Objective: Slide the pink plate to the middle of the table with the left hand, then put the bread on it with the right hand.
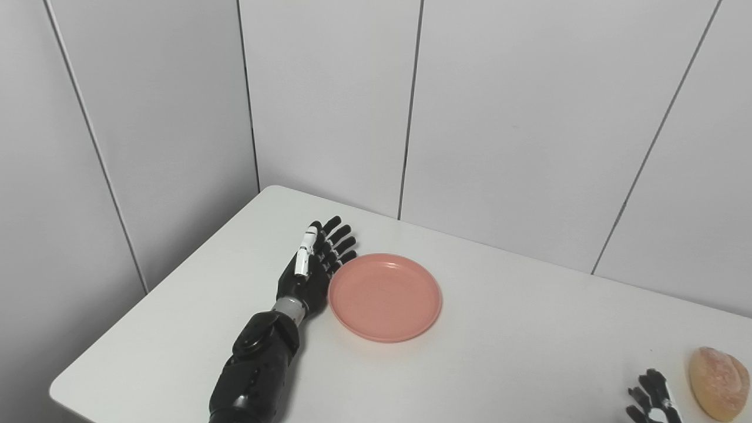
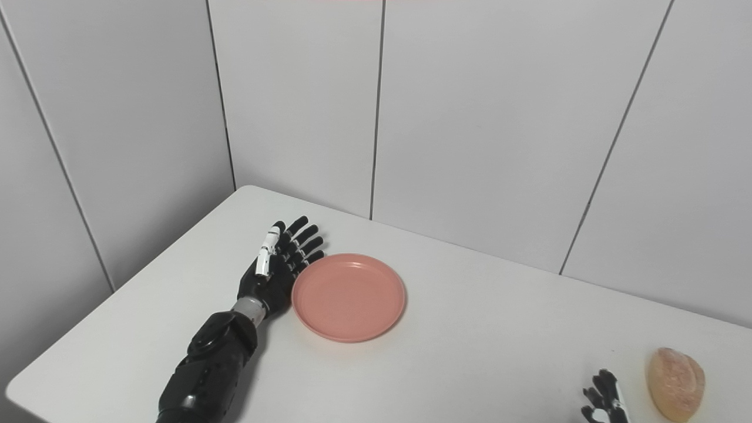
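While the round pink plastic plate (image 1: 385, 296) sits flat on the table, the black robotic left hand (image 1: 314, 264) stands edge-on just beside its near-left rim, fingers straight and spread apart, palm toward the plate, holding nothing. Contact with the rim looks likely but I can't confirm it. Plate is to the right of that hand and left of table centre, so my read is the slide isn't finished.

Handling guess: plate is light, rigid, shallow, with a low raised lip. It should skate easily on a smooth top, so push low on the rim with the flat of the fingers rather than grip. Push off-centre and it will probably spin away; too quick and it may overshoot.

Tan oval bread roll (image 2: 675, 376) lies well off to the right, nearer the back edge, just right of the black right hand (image 2: 602, 405). Only the fingertips of that hand show at the bottom edge; they look spread, not on the bread, but most of the hand is cut off, so can't tell its state. Bread is likely soft and light: take it across the short sides with a loose wrap, don't squeeze.

Surface is a plain white table (image 1: 529, 329) with rounded corners, matte, no visible texture. Behind it, grey wall panels (image 1: 329, 88) with dark seams meet in a corner.
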Controlling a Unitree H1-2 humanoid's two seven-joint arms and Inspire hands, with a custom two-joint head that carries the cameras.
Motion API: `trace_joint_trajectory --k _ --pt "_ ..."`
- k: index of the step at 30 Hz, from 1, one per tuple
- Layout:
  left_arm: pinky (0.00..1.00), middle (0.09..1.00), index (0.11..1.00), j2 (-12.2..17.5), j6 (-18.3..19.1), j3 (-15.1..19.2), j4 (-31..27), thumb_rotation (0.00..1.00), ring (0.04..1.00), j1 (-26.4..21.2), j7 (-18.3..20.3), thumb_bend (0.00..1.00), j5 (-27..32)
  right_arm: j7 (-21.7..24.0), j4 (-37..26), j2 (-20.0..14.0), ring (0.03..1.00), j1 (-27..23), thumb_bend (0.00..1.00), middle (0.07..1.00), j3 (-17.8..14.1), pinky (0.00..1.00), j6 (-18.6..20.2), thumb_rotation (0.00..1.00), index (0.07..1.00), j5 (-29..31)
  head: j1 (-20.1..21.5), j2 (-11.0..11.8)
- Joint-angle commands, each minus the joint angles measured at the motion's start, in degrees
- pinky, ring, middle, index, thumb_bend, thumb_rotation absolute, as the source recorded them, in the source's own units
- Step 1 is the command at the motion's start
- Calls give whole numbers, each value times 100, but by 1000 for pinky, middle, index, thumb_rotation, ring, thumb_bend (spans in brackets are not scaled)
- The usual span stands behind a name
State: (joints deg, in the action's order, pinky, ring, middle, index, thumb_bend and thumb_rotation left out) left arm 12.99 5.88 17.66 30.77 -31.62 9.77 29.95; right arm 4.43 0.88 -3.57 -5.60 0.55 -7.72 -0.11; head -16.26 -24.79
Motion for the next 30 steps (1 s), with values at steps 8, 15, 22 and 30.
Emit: trace_joint_trajectory --k 8,15,22,30 --pt "922 909 896 -305 542 -279 -319 1000 904 154 -58 356 -103 -121 -125 145 943 63 230 959 55 916 105 1000 959 -123 342 -174" --pt "927 921 903 -468 717 -546 -521 1000 914 212 33 360 -180 -192 -140 183 929 53 270 951 97 891 92 1000 950 -262 554 -264" --pt "941 935 916 -697 820 -620 -711 1000 929 295 36 343 -102 -260 -193 295 930 44 279 948 108 894 146 989 948 -311 809 -399" --pt "940 934 908 -958 1162 -691 -1248 998 932 483 -85 330 -117 -429 -382 412 903 45 317 928 216 857 336 995 925 -707 1289 -684"
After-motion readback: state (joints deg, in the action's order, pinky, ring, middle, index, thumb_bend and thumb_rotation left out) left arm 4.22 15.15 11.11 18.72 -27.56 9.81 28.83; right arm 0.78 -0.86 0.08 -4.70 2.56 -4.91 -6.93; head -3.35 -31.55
